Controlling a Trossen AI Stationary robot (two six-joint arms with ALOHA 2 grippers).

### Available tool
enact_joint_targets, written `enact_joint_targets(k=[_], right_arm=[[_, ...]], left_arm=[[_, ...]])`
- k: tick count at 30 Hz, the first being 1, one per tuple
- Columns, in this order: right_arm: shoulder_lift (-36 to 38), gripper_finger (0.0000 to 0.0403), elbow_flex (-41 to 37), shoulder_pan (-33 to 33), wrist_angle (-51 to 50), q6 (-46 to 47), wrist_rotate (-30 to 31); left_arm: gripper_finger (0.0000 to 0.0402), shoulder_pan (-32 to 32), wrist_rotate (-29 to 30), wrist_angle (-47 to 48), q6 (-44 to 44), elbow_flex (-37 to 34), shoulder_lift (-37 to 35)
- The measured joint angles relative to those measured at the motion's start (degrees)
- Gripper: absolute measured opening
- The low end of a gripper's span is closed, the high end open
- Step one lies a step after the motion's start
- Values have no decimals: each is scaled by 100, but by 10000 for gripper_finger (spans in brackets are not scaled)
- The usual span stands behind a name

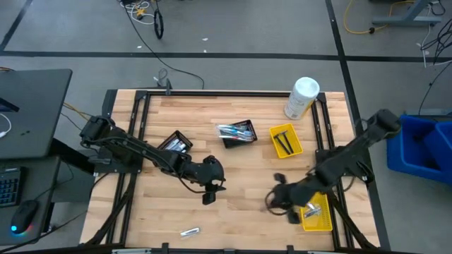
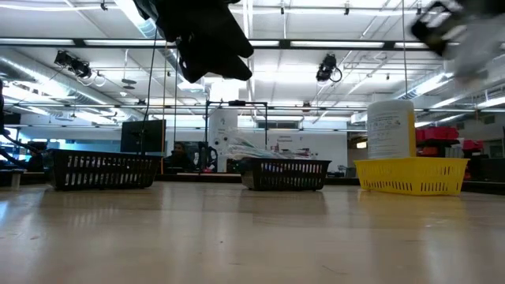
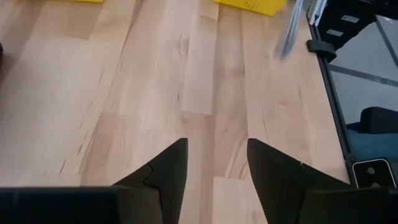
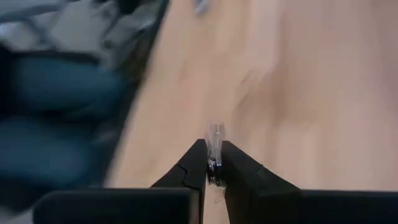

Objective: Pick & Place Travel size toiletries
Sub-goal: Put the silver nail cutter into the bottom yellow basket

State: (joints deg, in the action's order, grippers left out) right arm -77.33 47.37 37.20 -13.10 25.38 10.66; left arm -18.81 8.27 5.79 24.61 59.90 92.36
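My right gripper (image 4: 213, 149) is shut on a slim silvery toiletry item (image 4: 216, 134) and hangs above the table's near right part (image 1: 272, 201), beside a yellow tray (image 1: 316, 215) that holds silvery packets. My left gripper (image 3: 214, 174) stands open over bare wood near the table's middle (image 1: 208, 187), with nothing between its fingers. One small white-blue tube (image 1: 189, 231) lies flat near the front edge. A black mesh basket (image 1: 236, 132) holds several toiletries, and a second yellow tray (image 1: 286, 140) holds dark razors. My right gripper pinches the slim silvery item between its two fingertips. A short piece of it (image 4: 216, 130) sticks out past the tips, along the fingers. The fingers slant downward over the wood, and the item is lifted clear of the table.
A big white canister (image 1: 302, 97) stands at the far right. Another black mesh basket (image 1: 176, 143) sits left of centre under the left arm. A black frame (image 1: 141, 113) runs along the table's edges. Bare wood lies between the two grippers and along the front.
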Motion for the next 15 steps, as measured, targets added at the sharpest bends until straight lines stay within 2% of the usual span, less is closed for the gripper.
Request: enact_joint_targets(k=[4,9,12,15], right_arm=[[753,38,2,358,-1284,1433,-1362],[1041,39,2,758,-2651,3398,-2783],[1027,39,2,1010,-3094,4148,-3161],[962,39,2,1225,-3217,4542,-3209]], left_arm=[[174,0,-4,-11,-1,-2,0],[176,0,80,-14,-1,-2,0],[175,-3,157,-14,0,-4,0],[173,0,160,-14,-1,-4,0]])
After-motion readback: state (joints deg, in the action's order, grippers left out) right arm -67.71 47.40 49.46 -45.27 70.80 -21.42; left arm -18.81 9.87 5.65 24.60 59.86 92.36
